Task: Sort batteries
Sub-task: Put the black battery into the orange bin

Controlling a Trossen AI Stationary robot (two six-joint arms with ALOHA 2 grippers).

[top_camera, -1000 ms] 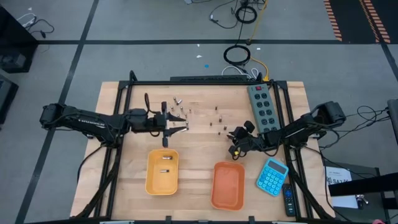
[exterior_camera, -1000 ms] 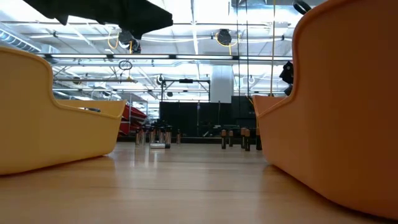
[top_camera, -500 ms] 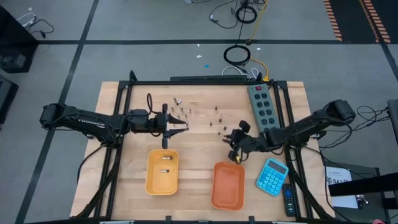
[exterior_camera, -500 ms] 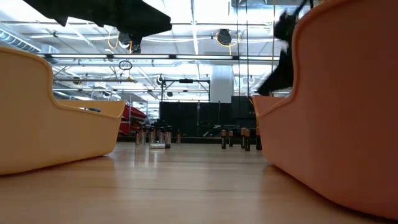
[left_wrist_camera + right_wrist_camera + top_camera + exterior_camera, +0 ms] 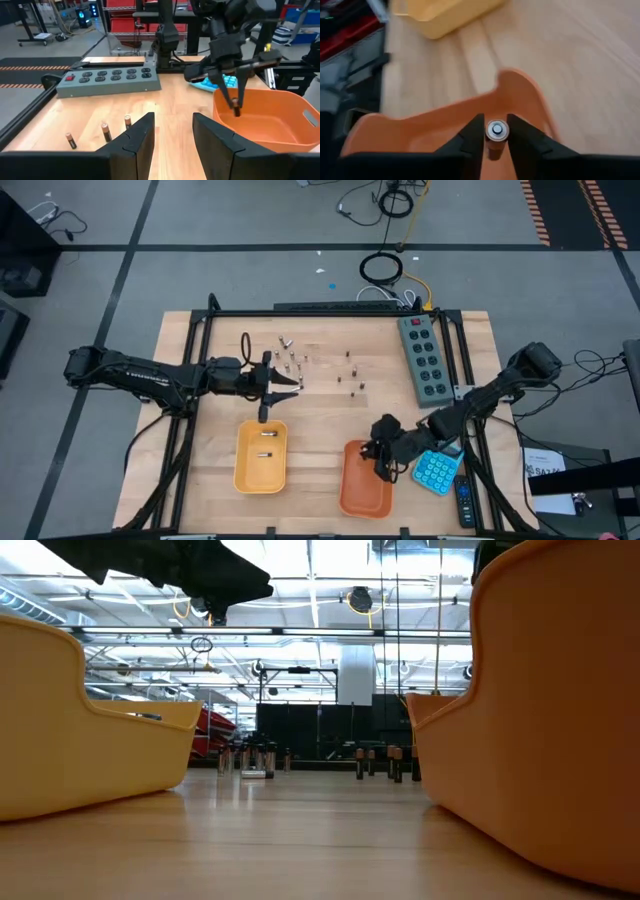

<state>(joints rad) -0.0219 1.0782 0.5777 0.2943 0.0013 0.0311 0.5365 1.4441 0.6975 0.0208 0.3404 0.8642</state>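
Small batteries stand upright on the wooden table in two loose groups, one (image 5: 290, 360) by my left gripper and one (image 5: 352, 380) nearer the middle; the left wrist view shows three of them (image 5: 106, 132). Two more lie in the yellow tray (image 5: 262, 470). My left gripper (image 5: 298, 382) hovers open beside the left group, nothing between its fingers (image 5: 145, 135). My right gripper (image 5: 380, 463) hangs over the orange tray (image 5: 362, 498), shut on one battery (image 5: 496, 131). My right gripper pinches a single battery (image 5: 235, 106) between its two fingers, at their free ends. The fingers slant downward from the table's right side, and the battery lies along them, one round end (image 5: 496, 130) facing the wrist. It hangs clear above the inside of the orange tray (image 5: 270, 120).
A grey power strip (image 5: 422, 358) lies at the far right, and a blue calculator (image 5: 436, 468) and a dark remote (image 5: 465, 500) sit right of the orange tray. A black frame runs round the table. Bare wood lies between the two trays.
My right gripper has travelled from beside the middle battery group toward the table's near edge, rising and turning, and now hangs over the orange tray with the battery still between its fingers.
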